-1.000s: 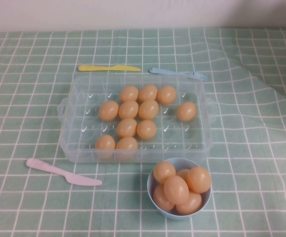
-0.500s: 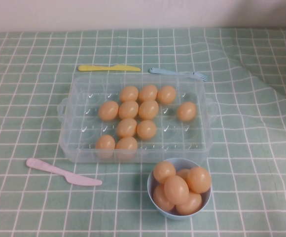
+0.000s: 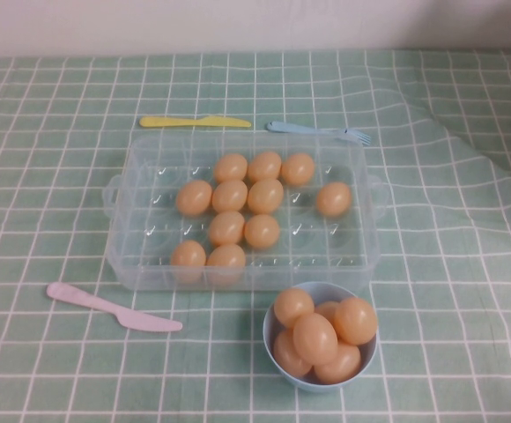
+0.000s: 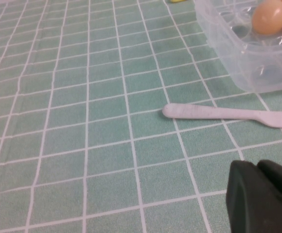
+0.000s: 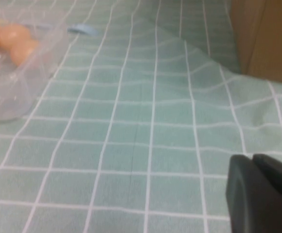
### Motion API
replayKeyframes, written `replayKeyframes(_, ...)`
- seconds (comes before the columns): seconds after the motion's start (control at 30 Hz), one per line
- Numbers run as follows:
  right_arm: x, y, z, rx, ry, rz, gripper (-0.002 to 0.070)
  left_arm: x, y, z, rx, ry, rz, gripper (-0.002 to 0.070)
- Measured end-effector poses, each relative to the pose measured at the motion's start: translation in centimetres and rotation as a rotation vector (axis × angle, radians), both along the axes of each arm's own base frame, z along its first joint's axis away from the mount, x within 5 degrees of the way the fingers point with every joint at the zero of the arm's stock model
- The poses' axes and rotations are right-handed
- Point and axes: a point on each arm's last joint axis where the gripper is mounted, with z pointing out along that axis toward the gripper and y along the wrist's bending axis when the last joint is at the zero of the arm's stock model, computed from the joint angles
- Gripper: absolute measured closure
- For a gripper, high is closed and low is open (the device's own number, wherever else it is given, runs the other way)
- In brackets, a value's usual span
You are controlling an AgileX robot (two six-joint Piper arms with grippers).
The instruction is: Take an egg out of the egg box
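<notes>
The clear plastic egg box [image 3: 145, 181] stands mid-table with several orange-tan eggs in its dimples, one egg [image 3: 333, 199] apart at the right. Neither gripper shows in the high view. In the left wrist view my left gripper [image 4: 257, 167] is shut and empty, low over the cloth, short of the box's near left corner [image 4: 238, 53], where an egg [image 4: 269, 16] shows. In the right wrist view my right gripper [image 5: 252, 160] is shut and empty over the cloth, well to the right of the box [image 5: 14, 92].
A light-blue bowl [image 3: 322, 288] heaped with eggs stands in front of the box. A pink knife [image 3: 110, 307] lies front left. A yellow knife [image 3: 194, 122] and a blue fork [image 3: 317, 131] lie behind the box. A brown object [image 5: 267, 39] stands at the right edge.
</notes>
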Motion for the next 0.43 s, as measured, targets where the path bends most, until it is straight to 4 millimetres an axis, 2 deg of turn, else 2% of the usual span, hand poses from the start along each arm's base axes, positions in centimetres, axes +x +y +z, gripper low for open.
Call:
replayKeyframes(0.13, -0.21, 0.08, -0.66, -0.003, 0.076, 0.010, 0.0692, 0.00, 0.00, 0.00, 0.000, 0.000, 0.000, 0.0678)
replayKeyframes(0.43, -0.21, 0.09, -0.68, 0.000, 0.078, 0.011, 0.0693, 0.00, 0.00, 0.00, 0.000, 0.000, 0.000, 0.0678)
